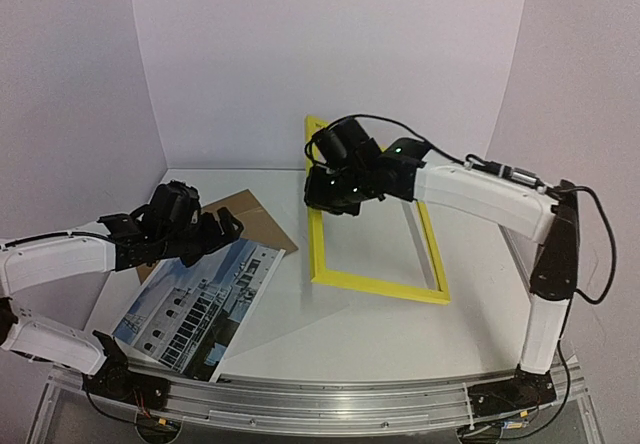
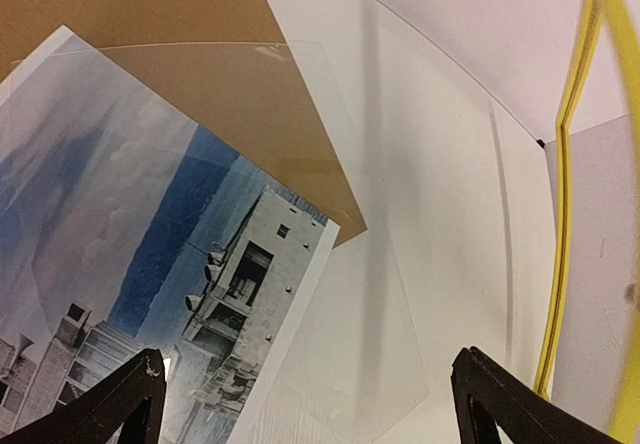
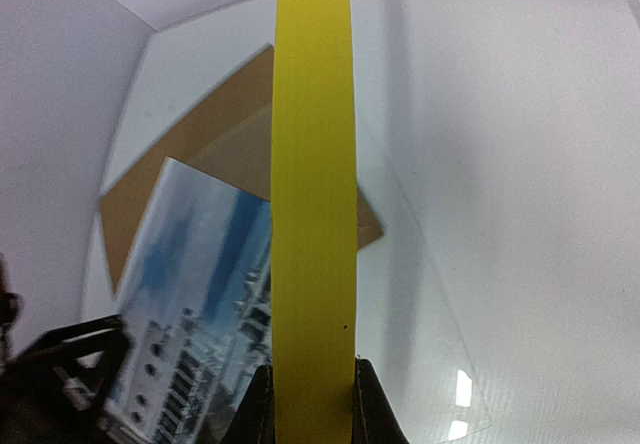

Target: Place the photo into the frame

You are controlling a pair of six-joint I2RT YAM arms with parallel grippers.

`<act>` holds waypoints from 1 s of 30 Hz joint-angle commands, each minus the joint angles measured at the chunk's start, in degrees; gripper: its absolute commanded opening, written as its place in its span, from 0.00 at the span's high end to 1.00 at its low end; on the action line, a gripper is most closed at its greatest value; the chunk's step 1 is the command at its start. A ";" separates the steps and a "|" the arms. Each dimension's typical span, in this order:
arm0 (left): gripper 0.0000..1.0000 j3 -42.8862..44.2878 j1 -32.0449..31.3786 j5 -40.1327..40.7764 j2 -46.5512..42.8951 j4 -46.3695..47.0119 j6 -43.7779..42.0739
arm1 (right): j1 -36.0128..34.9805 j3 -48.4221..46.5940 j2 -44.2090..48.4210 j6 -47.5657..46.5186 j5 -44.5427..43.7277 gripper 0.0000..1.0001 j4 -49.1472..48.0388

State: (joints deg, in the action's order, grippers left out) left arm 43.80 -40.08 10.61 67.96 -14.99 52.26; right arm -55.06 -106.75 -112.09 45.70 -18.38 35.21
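Observation:
The photo [image 1: 200,304] lies flat at the table's left front, its far end overlapping the brown backing board [image 1: 255,219]. It also shows in the left wrist view [image 2: 150,264] and the right wrist view [image 3: 200,294]. My left gripper [image 1: 215,229] hovers open over the photo's far end, its fingertips [image 2: 120,404] wide apart and empty. My right gripper [image 1: 325,199] is shut on the left bar of the yellow frame [image 1: 375,282]. The frame is tilted, far end raised and near edge off the table. The bar [image 3: 312,164] runs between the right fingers [image 3: 372,409].
A clear transparent sheet [image 2: 400,264] lies on the table between the photo and the frame [image 2: 570,214], partly over the photo and board [image 2: 200,74]. White walls close the back and both sides. A metal rail [image 1: 330,399] runs along the near edge.

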 commanded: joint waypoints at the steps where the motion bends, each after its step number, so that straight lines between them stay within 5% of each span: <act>1: 0.00 -1.49 0.35 -8.96 3.63 14.02 -1.60 | 0.85 0.69 9.31 1.73 10.38 1.00 -9.20; 6: 0.00 1.52 0.59 -22.87 12.14 28.60 -3.09 | 1.82 6.44 14.98 9.28 25.59 1.00 -22.95; 13: 0.00 10.00 0.41 -38.42 24.49 41.87 -3.78 | 1.81 12.62 20.24 17.13 33.69 1.00 -34.39; 21: 0.01 20.08 -1.69 -34.27 35.92 35.54 -6.50 | 1.75 16.80 21.01 24.22 37.45 1.00 -48.82; 30: 0.02 23.91 -2.66 -24.45 40.04 25.46 -6.21 | 1.73 15.77 21.78 21.52 35.46 1.00 -49.58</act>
State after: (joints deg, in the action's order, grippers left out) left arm 64.78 -42.83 -19.28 107.06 15.81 46.79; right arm -53.29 -88.79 -95.11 68.45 17.26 -4.89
